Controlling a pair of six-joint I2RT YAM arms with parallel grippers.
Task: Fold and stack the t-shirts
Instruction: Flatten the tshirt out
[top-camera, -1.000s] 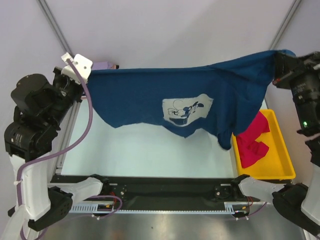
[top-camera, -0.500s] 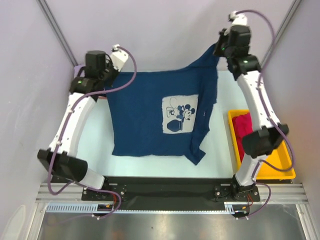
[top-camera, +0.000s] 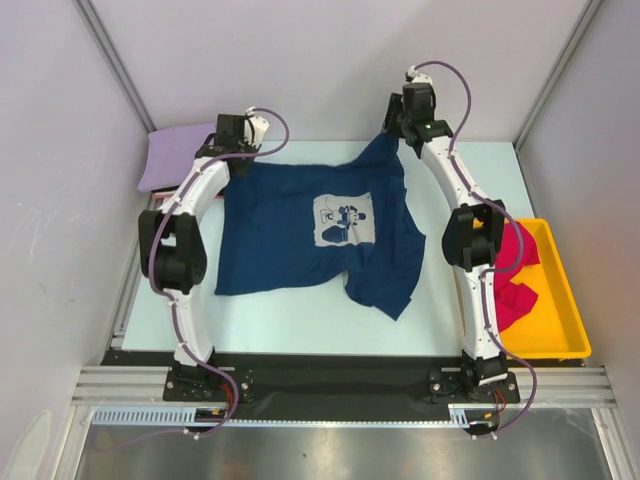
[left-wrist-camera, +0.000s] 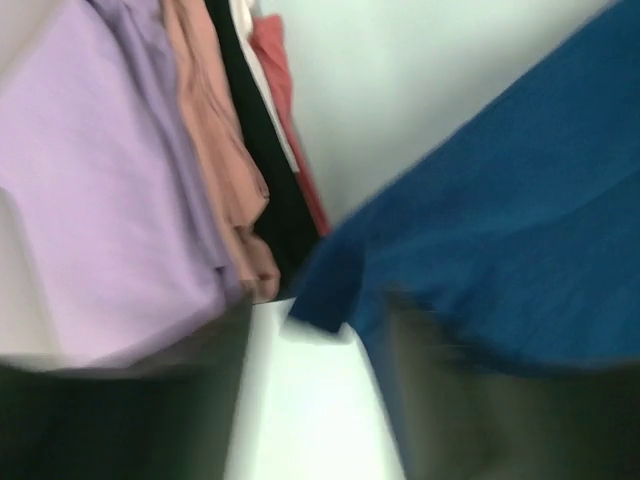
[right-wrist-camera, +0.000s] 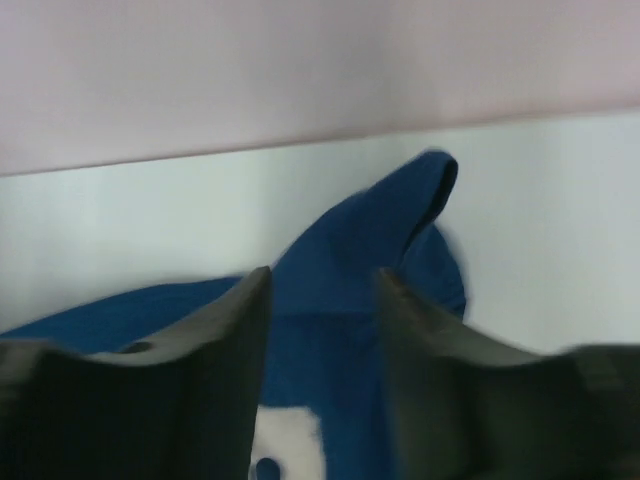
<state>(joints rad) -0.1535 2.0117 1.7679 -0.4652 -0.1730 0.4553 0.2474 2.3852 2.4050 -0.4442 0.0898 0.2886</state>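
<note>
Roughly an early-middle stage, judging by the layout.

Top view: the navy blue cloth t-shirt with a white cartoon-mouse print (top-camera: 300, 240) is lying print-up on the pale table (top-camera: 300, 320). It is mostly spread, with its right side bunching and doubling near the hem. No fold is showing yet. The left gripper (top-camera: 237, 140) is hovering at the shirt's far-left shoulder and the right gripper (top-camera: 398, 125) at the far-right shoulder. A folded lavender stack (top-camera: 172, 158) is sitting at the far-left corner, near the navy shirt. A crimson cloth shirt (top-camera: 512, 275) is lying crumpled in the yellow plastic tray (top-camera: 562, 300) on the right.

Left wrist view: blurred. The jaws are standing apart with bare table between them, pinching nothing. The stack is showing lavender, then a pink layer (left-wrist-camera: 215, 150), a black layer (left-wrist-camera: 262, 190) and a reddish layer (left-wrist-camera: 285, 110), so several shirts look done.

Right wrist view: the jaws are standing apart with navy cloth showing below the gap, and no grip is evident.

Left to do, I judge: smoothing the bunched side, folding and stacking the navy shirt, then the crimson one.
</note>
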